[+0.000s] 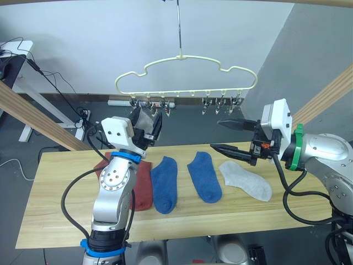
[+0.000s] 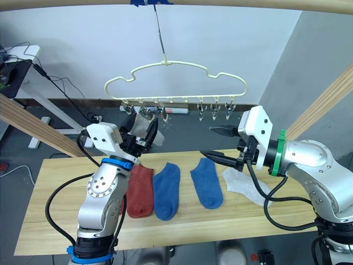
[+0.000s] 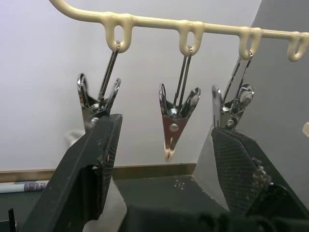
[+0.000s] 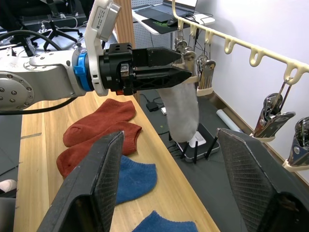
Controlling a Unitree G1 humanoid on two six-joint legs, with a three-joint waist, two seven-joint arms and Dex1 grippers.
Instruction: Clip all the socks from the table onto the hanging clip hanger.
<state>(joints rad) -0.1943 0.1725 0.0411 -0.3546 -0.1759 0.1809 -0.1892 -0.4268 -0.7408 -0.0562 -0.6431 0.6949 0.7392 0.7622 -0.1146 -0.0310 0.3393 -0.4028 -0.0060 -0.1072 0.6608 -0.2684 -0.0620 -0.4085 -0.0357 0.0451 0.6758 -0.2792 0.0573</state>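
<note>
My left claw (image 1: 146, 125) is open near a light grey knit ankle sock (image 4: 182, 110), which hangs from the leftmost metal clips (image 3: 100, 99) of the thin cream-yellow wavy plastic clip hanger (image 1: 185, 70). The sock hangs with its long axis vertical. My right claw (image 1: 227, 136) waits with fingers apart, holding nothing. I judge one sock clipped so far. Five remain flat on the pale-yellow plank worktop (image 1: 49, 212): two rust-red socks (image 4: 99, 128), two blue socks (image 1: 164, 183) and one grey sock (image 1: 246, 180), long axes running roughly front to back.
</note>
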